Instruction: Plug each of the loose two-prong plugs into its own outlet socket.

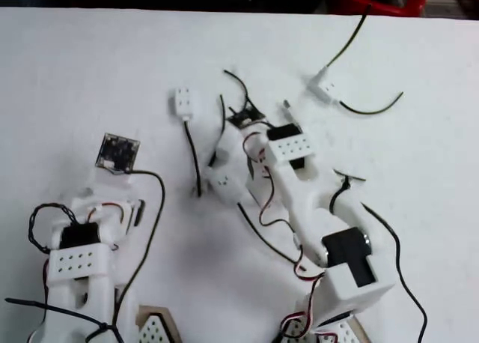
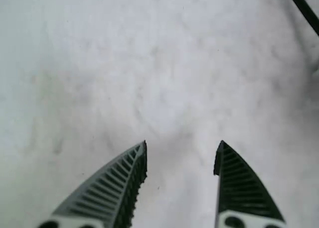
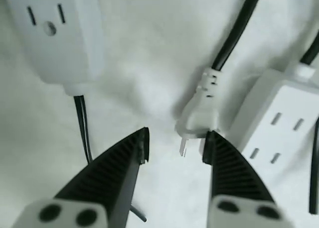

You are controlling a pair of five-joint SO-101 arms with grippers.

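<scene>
In the right wrist view a white two-prong plug (image 3: 198, 113) on a black cord lies on the table. Its prongs sit between the fingertips of my open right gripper (image 3: 177, 140), close against one finger (image 3: 219, 163). A white outlet block (image 3: 279, 131) lies right beside the plug, and a second outlet (image 3: 55, 29) with a black cord lies farther off. From above, the right gripper (image 1: 221, 160) is between the outlet (image 1: 228, 183) and the outlet (image 1: 183, 102). My left gripper (image 2: 182, 148) is open over bare white table, nothing between its fingers.
Another white plug piece (image 1: 322, 86) with dark cords lies at the back right of the table (image 1: 75, 73). Loose black cords curl around the right arm (image 1: 314, 208). The left arm (image 1: 78, 260) stands at the front left.
</scene>
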